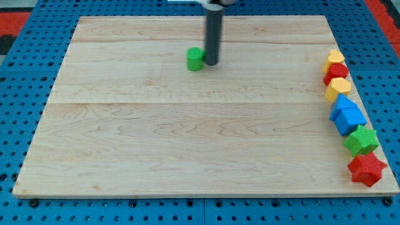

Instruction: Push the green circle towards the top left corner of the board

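The green circle [195, 59] is a small round block on the wooden board [187, 137], in the upper middle of the view. My tip [211, 64] is at the end of the dark rod that comes down from the view's top. It stands right against the circle's right side, touching or nearly touching it. The board's top left corner [80, 19] lies well to the left of and above the circle.
A column of blocks lines the board's right edge: a yellow heart [336, 59], a red block [335, 72], a yellow block [338, 89], two blue blocks [347, 114], a green star [361, 140] and a red star [366, 169]. A blue pegboard [19, 94] surrounds the board.
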### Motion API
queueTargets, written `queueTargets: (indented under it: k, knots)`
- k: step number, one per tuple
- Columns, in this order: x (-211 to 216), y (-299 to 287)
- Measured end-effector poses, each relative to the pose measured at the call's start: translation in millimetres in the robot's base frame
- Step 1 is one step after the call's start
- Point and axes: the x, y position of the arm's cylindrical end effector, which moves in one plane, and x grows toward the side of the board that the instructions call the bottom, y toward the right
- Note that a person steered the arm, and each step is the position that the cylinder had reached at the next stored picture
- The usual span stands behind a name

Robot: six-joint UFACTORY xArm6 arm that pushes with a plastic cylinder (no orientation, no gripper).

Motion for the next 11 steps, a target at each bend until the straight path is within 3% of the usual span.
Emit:
queueTargets:
  k: [2,3,5,6,8,9,11]
  knots:
    - [36,34]
    - [24,-5]
    - [-64,-145]
    - [-70,-132]
    - [-78,-196]
    - [-67,-154]
    - [-70,-5]
